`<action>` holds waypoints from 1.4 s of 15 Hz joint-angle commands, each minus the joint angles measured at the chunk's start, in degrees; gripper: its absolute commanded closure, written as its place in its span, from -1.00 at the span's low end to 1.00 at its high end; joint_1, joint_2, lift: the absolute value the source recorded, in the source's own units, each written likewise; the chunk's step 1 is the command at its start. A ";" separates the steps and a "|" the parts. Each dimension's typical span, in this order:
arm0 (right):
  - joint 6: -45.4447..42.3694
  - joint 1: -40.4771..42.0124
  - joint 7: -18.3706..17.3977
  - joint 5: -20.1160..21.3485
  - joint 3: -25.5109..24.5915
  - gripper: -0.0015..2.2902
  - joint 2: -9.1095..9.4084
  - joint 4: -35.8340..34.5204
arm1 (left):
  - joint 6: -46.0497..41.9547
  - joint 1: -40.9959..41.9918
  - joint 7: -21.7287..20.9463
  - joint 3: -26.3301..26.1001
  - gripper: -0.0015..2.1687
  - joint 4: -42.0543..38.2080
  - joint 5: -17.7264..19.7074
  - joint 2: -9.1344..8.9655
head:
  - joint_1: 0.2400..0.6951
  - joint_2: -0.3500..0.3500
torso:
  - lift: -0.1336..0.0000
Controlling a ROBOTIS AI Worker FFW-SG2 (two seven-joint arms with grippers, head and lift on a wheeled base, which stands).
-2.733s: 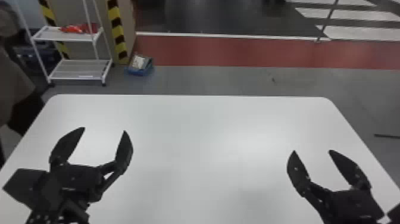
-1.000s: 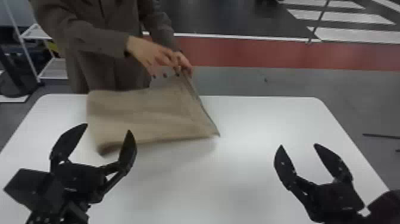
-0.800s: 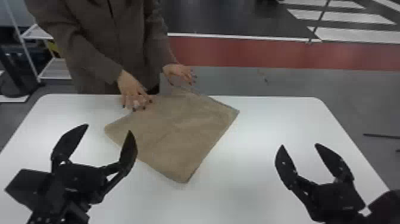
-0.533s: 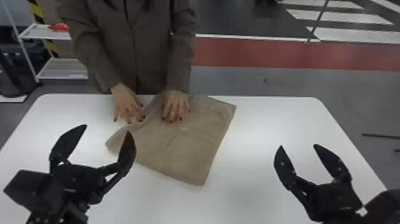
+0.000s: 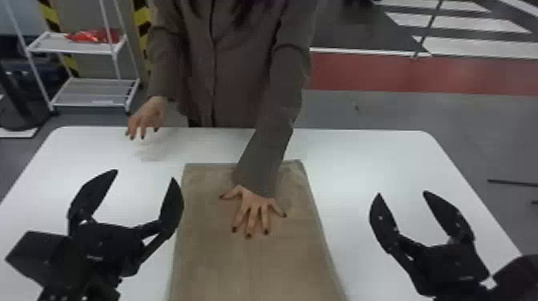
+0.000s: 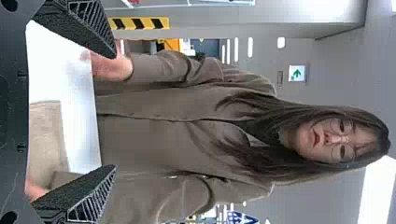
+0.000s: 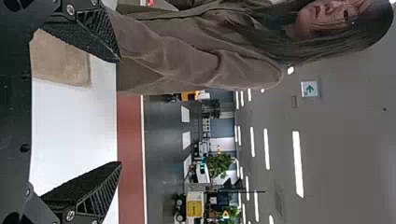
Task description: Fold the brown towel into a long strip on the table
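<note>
From the left, our left fingers (image 5: pixel 172 208) stand wide and empty just beside the brown towel (image 5: pixel 248 272), which lies flat on the counter (image 5: pixel 360 164) to their right, its long axis seeming to run away from us under a person's hand (image 5: pixel 253 206) (we'd wait for that to lift). Our right fingers (image 5: pixel 384 230), also wide, sit farther off, so the left pair is nearer

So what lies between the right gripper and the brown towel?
In the head view, a strip of white tabletop lies between the right gripper and the towel.
</note>
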 commanded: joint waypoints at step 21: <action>3.00 -6.51 0.09 1.58 2.28 -0.90 -1.93 6.43 | 2.69 -15.78 -1.14 -5.54 -0.85 19.57 0.79 -0.61 | 1.00 -0.44 | -0.66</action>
